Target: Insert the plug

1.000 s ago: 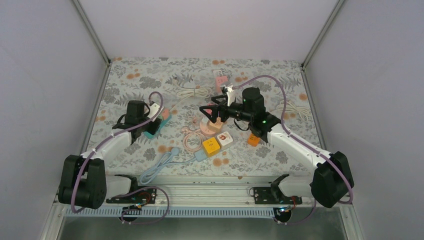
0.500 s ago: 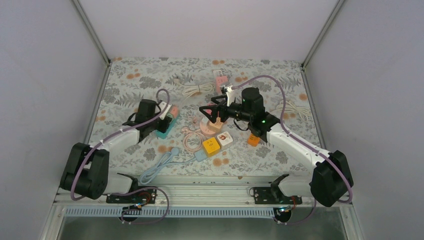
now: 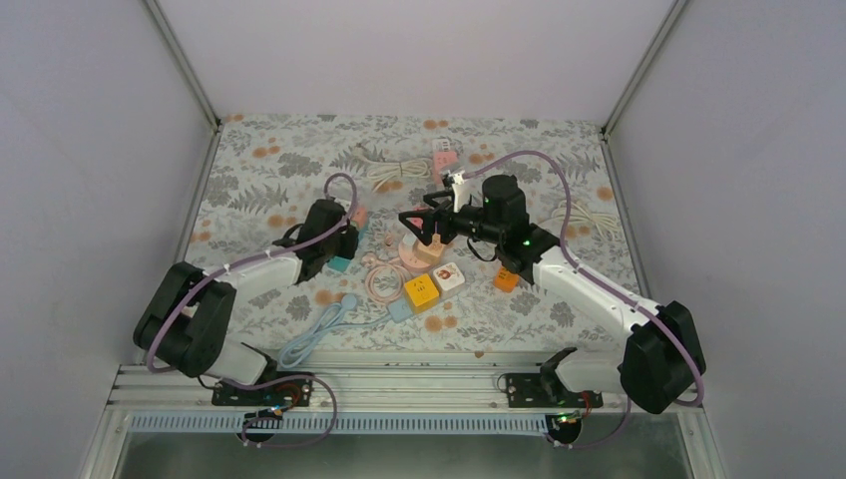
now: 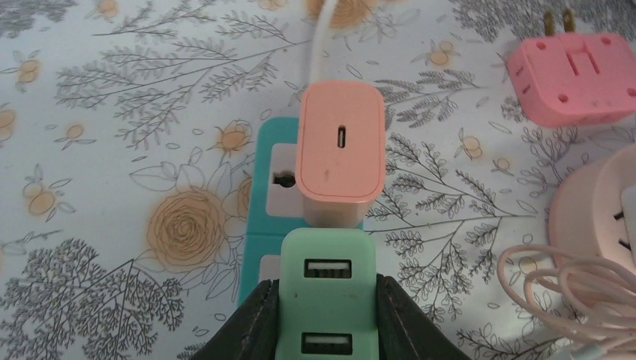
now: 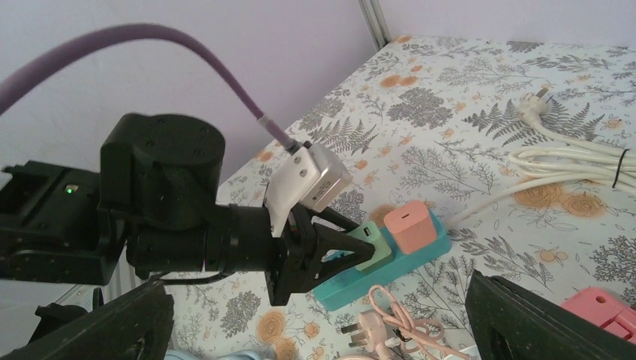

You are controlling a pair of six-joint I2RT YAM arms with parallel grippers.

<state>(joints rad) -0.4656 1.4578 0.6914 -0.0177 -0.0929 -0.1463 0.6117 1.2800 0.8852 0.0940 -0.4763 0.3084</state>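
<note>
My left gripper [image 4: 326,289] is shut on a mint-green USB charger plug [image 4: 327,255]. The plug stands on a teal power strip [image 4: 277,131], pressed against a pink charger [image 4: 342,150] that sits in the strip's far socket. I cannot tell how deep the green plug sits. The right wrist view shows the left gripper [image 5: 352,251] over the strip [image 5: 390,274], holding the green plug [image 5: 369,241]. In the top view the left gripper [image 3: 339,239] is left of centre. My right gripper [image 3: 424,225] hovers open and empty above the middle of the table.
A pink adapter [image 4: 574,79], a round pink base [image 4: 600,217] and a coiled pink cable [image 4: 570,292] lie right of the strip. A white cable coil [image 5: 577,161] lies behind. A yellow cube [image 3: 421,290], an orange block [image 3: 506,280] and a blue cable [image 3: 319,334] lie nearer.
My left arm has swung right towards the table's middle, and the teal strip with its pink charger has moved right with it. The right arm has not moved.
</note>
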